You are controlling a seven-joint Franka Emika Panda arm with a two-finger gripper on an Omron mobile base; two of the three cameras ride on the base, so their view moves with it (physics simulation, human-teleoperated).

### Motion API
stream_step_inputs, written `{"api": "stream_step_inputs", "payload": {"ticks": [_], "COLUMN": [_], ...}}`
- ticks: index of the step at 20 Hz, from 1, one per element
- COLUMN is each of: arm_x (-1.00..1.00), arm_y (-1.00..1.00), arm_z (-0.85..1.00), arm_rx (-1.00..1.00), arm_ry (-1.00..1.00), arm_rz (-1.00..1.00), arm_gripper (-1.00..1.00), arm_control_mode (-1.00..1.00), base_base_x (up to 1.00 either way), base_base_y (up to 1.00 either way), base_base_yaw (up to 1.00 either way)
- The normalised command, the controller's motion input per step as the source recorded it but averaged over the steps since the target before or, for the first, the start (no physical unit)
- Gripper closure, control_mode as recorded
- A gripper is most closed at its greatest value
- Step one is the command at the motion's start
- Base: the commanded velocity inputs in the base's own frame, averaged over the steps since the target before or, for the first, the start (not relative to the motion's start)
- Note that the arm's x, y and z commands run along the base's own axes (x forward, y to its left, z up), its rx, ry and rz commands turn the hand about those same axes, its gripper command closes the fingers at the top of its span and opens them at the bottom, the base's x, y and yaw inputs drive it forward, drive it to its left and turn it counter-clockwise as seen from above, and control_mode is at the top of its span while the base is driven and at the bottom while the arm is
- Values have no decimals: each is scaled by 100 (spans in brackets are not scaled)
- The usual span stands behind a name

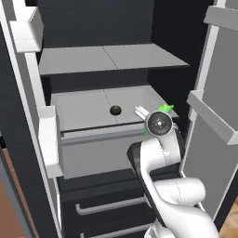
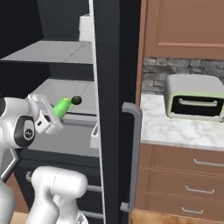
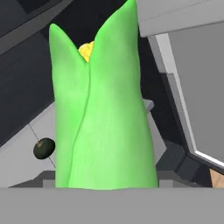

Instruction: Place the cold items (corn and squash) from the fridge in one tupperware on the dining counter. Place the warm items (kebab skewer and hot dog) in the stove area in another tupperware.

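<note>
Kitchen scene, robot parked right in front of the open fridge (image 1: 107,60), dark inside with light grey shelves and a pale grey drawer (image 1: 100,151) under the lower shelf. White arm reaches in and the gripper (image 2: 52,111) is up at that lower shelf's level, over the drawer's right end.

Corn (image 3: 103,109) is sitting in the gripper, bright green husk sticking straight out past the fingers, with a bit of yellow kernel peeking out at the tip in the hand view. From the right base view you can see the green end (image 2: 61,105) poking out of the hand, so the fingers are closed around the cob's lower end, and they're fairly wide apart because the cob is thick.

Just beyond the corn tip there's a small dark round thing, the squash (image 1: 115,110), lying on the lower shelf, a little to the left of the gripper and apart from it.

Off to the gripper's right, past the fridge door (image 2: 116,109), a toaster oven (image 2: 194,97) sits on a marbled top (image 2: 175,131) over brown drawers.
</note>
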Motion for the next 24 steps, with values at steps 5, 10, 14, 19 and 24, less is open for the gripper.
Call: {"api": "stream_step_inputs", "payload": {"ticks": [5,10,14,19,24], "arm_x": [0,0,0,0,0], "arm_y": [0,0,0,0,0], "arm_z": [0,0,0,0,0], "arm_rx": [0,0,0,0,0], "arm_ry": [0,0,0,0,0], "arm_rz": [0,0,0,0,0], "arm_gripper": [100,100,100,100,100], "arm_control_mode": [100,100,100,100,100], "base_base_x": [-37,-56,-67,-69,-58], "base_base_y": [0,-3,-2,0,0], "base_base_yaw": [-23,-27,-28,-33,-45]}}
